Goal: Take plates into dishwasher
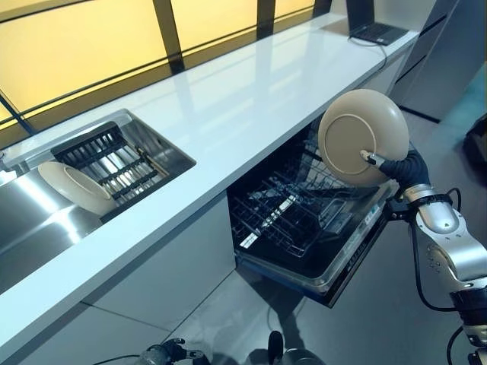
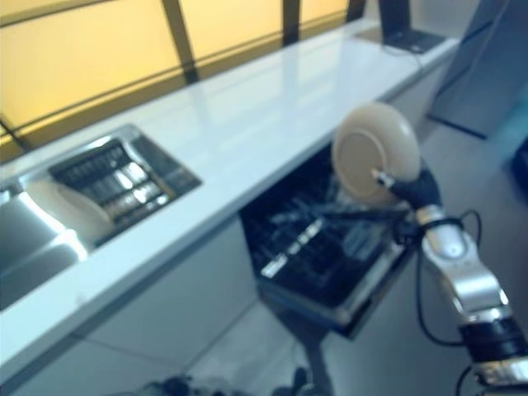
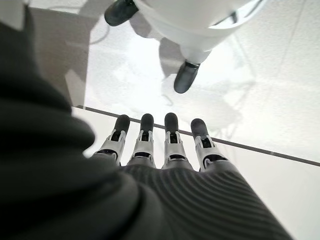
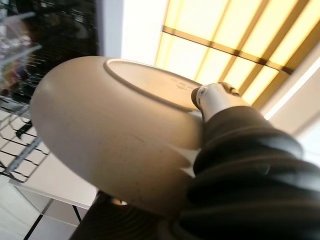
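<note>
My right hand (image 1: 397,167) is shut on the rim of a beige plate (image 1: 358,133), its thumb (image 4: 216,97) pressed on the plate's underside (image 4: 110,135). The plate is held nearly upright, underside towards me, above the open dishwasher (image 1: 304,220) and its dark wire rack (image 1: 285,209). A second beige plate (image 1: 76,188) leans in the black dish rack (image 1: 106,163) inside the sink. My left hand (image 3: 170,145) hangs low with straight fingers over the pale floor and holds nothing.
The dishwasher door (image 1: 358,255) lies folded down into the aisle below my right arm. A long white counter (image 1: 251,99) runs above it, with a steel sink (image 1: 30,220) at the left and a laptop (image 1: 378,32) at the far end.
</note>
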